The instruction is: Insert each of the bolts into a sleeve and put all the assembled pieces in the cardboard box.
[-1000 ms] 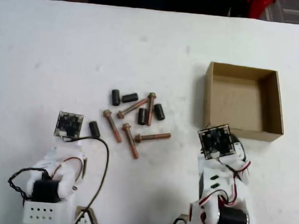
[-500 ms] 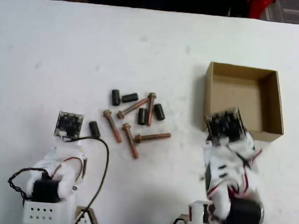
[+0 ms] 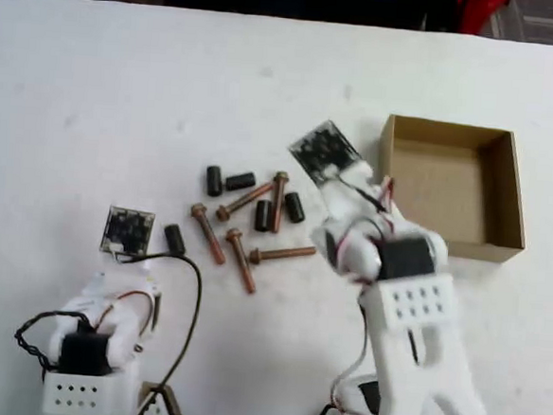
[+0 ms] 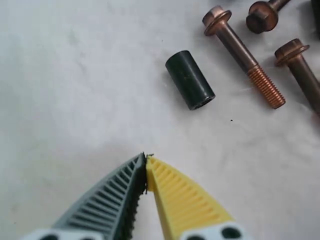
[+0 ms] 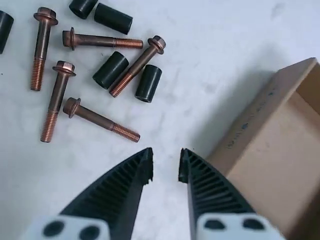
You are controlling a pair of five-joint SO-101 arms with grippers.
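Note:
Several copper bolts (image 3: 241,259) and black sleeves (image 3: 264,215) lie scattered mid-table, all apart, none assembled. The cardboard box (image 3: 508,200) stands to their right with nothing visible inside. My right arm (image 3: 401,259) stretches over the gap between the pile and the box. My right gripper (image 5: 166,165) hangs open with nothing in it, above bare table between a bolt (image 5: 101,120) and the box wall (image 5: 260,120). My left gripper (image 4: 146,161) is shut on nothing, low over the table just short of one sleeve (image 4: 190,80) and a bolt (image 4: 244,56).
The left arm (image 3: 86,346) sits folded at the front left edge, its cable (image 3: 194,306) looping over the table. Bare white table lies behind the pile and at the far left. Another sleeve (image 3: 172,238) lies apart at the left of the pile.
My right arm has swung up and forward from the front edge, leftward past the box corner toward the bolts. The left arm and all parts have stayed put.

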